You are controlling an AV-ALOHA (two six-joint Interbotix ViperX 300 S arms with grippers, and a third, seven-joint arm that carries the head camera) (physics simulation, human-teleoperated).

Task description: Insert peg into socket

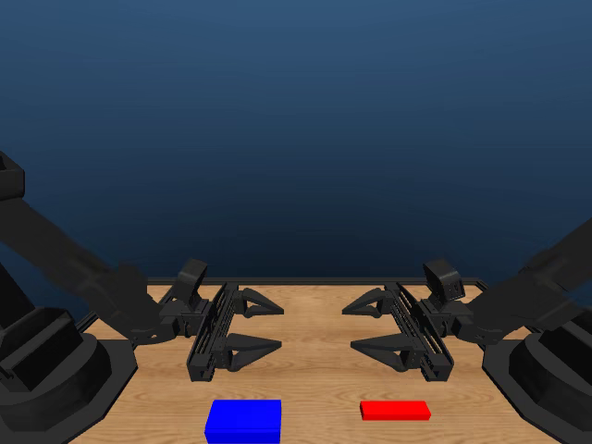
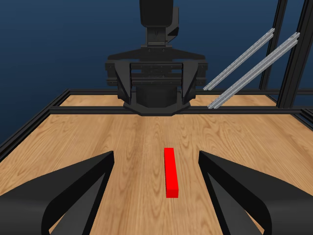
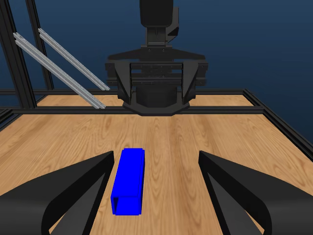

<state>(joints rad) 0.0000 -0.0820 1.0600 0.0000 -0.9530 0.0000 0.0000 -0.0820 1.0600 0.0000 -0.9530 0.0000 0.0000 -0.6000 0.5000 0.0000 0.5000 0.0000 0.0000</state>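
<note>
Nothing done yet. Peg (image 1: 395, 410) and socket (image 1: 243, 420) lie flat on the table (image 1: 314, 370), well apart (neither touched). Left gripper (image 1: 264, 326) and right gripper (image 1: 365, 326) hover spread wide, empty. Grasping, alignment and insertion all remain.

Under everything lies my table (image 1: 319, 416), a light wooden top with a clear grain running across it. A black frame (image 2: 58, 100) of thin bars edges the table; at its far corners I see black uprights (image 2: 298, 49) rising out of view. Leaning against that frame are two silver-grey rails (image 2: 254, 66), lying side by side and slanting upward; they show again from the other side (image 3: 61, 66), tilted the opposite way. Behind it all stands a plain dark blue backdrop (image 1: 296, 120), lighter toward the top.
</note>
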